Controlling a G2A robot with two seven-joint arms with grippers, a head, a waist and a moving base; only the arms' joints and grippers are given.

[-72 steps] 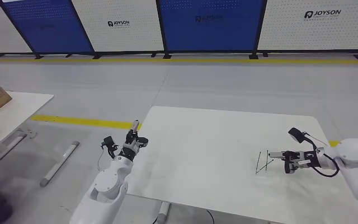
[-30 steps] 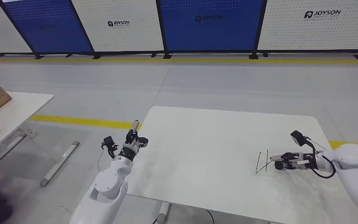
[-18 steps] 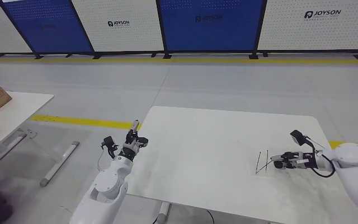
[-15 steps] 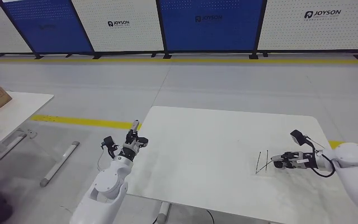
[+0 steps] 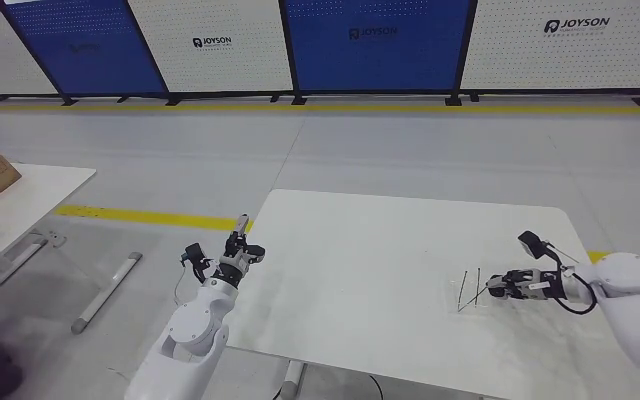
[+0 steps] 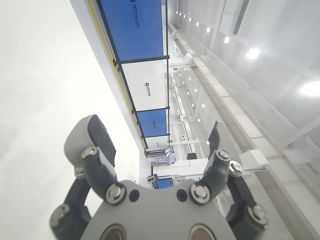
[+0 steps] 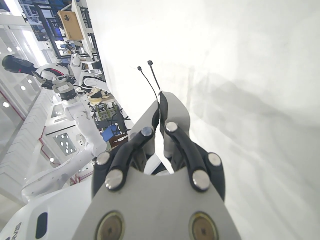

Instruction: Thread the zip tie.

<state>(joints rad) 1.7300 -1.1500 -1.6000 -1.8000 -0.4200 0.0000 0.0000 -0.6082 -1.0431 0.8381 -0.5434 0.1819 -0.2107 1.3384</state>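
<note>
Right wrist view: our right pincer (image 7: 160, 96) pinches two zip ties (image 7: 155, 76) by their tails, which we judge light and whippy.

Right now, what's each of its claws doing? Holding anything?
Left gripper: open, holding nothing.
Right gripper: closed on zip ties.
</note>
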